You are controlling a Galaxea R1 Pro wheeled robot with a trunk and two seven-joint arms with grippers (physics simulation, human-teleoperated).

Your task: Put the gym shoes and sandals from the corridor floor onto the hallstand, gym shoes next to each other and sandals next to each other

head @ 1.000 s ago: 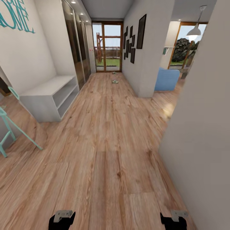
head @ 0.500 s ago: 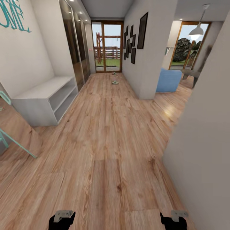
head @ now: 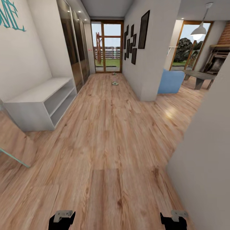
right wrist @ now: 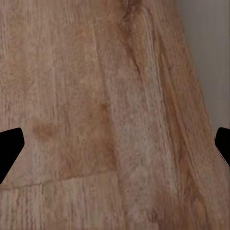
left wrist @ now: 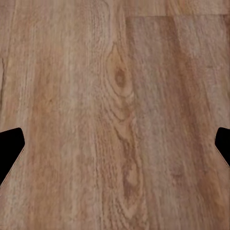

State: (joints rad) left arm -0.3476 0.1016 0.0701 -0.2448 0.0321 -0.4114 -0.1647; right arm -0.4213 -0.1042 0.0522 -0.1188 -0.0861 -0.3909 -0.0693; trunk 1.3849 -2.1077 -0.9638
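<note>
Two gym shoes [head: 114, 83] are seen on the corridor floor [head: 108, 143], well beyond the white bench [head: 38, 105]; left gripper [head: 62, 220] and right gripper [head: 174, 220] are held low, spread wide, empty, presumably for travel.

the left black, angular gripper [head: 62, 220] has a matte body topped by a small pale grey metal bracket with dark screw holes. the right black, angular gripper [head: 173, 220] matches it, with the same grey bracket. in each wrist view, two flat black fingertips [left wrist: 9, 148] [right wrist: 9, 149] with bevelled, pointed ends show.
</note>
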